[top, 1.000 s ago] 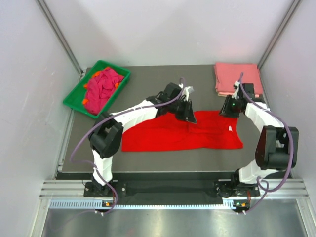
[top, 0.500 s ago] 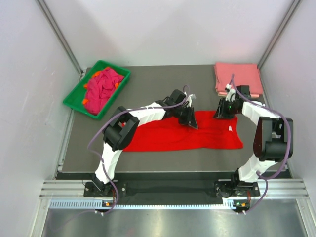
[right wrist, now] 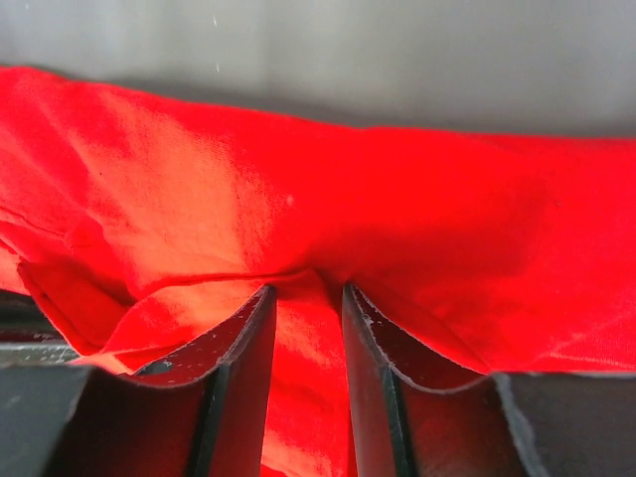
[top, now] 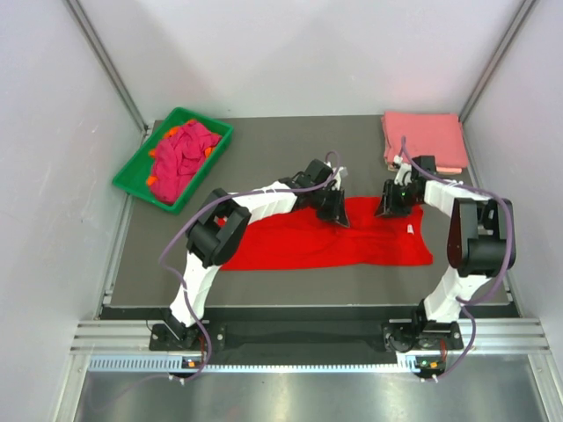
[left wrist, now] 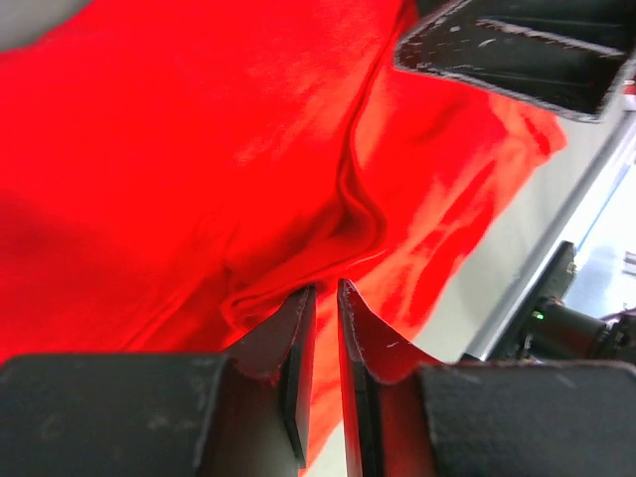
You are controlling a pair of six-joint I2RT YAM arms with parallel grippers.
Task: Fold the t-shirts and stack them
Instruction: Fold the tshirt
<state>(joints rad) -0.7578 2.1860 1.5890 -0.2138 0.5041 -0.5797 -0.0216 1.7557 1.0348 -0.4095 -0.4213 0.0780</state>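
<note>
1. Red t-shirt [top: 352,242] lies flat on the desk [top: 281,145], about midway between the far and near edges. Its right end reaches toward the right edge.
2. The left tool [top: 337,214] and right tool [top: 388,207] sit near each other inward of its far edge, right of centre. The left has narrow jaws pinching a ridge of red cloth and the right is still closing on one, as both wrist views show.
3. The step looks like a fold of the far edge over toward the near edge. Raise both pinches level, hold the cloth taut between them, carry it straight and lay edge on edge.
4. The long stretch toward the left edge is unheld and will likely sag or drag, so move low and slowly.
5. Its long axis runs left to right, parallel to the near edge. The white neck label [top: 410,229] sits near the right end, so the neck likely points to the right edge.
</note>
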